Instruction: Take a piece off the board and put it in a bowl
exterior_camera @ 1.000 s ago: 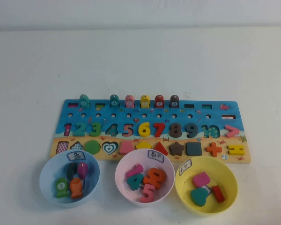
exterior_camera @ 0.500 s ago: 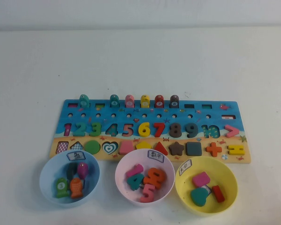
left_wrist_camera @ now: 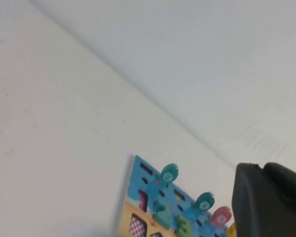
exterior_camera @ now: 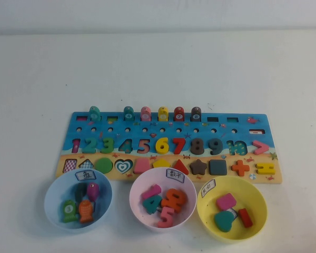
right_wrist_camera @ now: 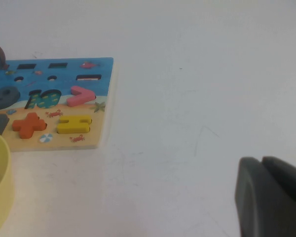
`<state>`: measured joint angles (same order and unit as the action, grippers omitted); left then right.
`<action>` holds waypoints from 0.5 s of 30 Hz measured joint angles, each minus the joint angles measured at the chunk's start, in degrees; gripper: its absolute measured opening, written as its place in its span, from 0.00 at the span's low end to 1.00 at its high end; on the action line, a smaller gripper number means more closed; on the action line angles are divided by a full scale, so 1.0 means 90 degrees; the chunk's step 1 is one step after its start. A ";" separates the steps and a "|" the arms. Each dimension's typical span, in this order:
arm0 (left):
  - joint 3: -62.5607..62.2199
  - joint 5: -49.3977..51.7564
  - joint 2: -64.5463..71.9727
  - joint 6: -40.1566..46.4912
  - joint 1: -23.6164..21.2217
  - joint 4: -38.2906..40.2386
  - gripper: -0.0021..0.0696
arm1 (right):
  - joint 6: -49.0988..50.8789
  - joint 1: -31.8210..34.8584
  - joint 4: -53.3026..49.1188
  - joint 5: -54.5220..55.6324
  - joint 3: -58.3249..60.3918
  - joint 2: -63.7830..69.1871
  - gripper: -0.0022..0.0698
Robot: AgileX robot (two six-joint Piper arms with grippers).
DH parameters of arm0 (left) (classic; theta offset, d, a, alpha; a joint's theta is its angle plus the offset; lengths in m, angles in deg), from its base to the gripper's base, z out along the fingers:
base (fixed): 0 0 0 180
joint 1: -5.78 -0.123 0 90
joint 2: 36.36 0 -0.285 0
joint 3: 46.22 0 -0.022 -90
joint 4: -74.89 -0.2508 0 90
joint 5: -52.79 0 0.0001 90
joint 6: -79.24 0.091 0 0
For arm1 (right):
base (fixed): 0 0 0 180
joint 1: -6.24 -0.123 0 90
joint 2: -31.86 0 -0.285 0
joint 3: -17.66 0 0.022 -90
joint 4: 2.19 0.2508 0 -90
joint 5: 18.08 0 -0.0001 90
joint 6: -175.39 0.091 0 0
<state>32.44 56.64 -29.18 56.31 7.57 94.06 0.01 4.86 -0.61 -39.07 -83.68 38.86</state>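
Teal "2" [exterior_camera: 89, 144] sits in its slot, numeral row, left end of board [exterior_camera: 253, 129], mid-table. Pink bowl [exterior_camera: 138, 209] just in front of board by near edge, btwn blue bowl [exterior_camera: 51, 210] & yellow bowl [exterior_camera: 255, 200]. Left gripper [left_wrist_camera: 269, 200] & right gripper [right_wrist_camera: 271, 197] off to the sides, both shut, holding nothing

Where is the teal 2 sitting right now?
In the high view, the teal 2 sits in the board's numeral row near the left end, between the pink 1 and green 3, beyond the light blue bowl.
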 joint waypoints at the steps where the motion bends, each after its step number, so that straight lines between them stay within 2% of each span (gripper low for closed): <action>1: 0.0000 -0.0072 0.0000 -0.0057 0.0000 0.0059 0.02 | 0.0000 0.0000 0.0000 0.0000 0.0000 0.0000 0.01; 10: 0.0000 -0.0223 0.0000 -0.0097 0.0000 0.0289 0.02 | 0.0000 0.0000 0.0000 0.0000 0.0000 0.0000 0.01; 12: -0.0082 0.0175 0.0000 -0.0082 0.0000 0.0305 0.02 | 0.0000 0.0000 0.0000 0.0000 0.0000 0.0000 0.01; 15: -0.0739 0.1350 0.0083 0.0216 0.0000 0.0068 0.02 | 0.0000 0.0000 0.0000 0.0000 0.0000 0.0000 0.01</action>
<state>25.78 68.79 -28.44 58.26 7.57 94.67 0.01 4.86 -0.61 -39.07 -83.68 38.86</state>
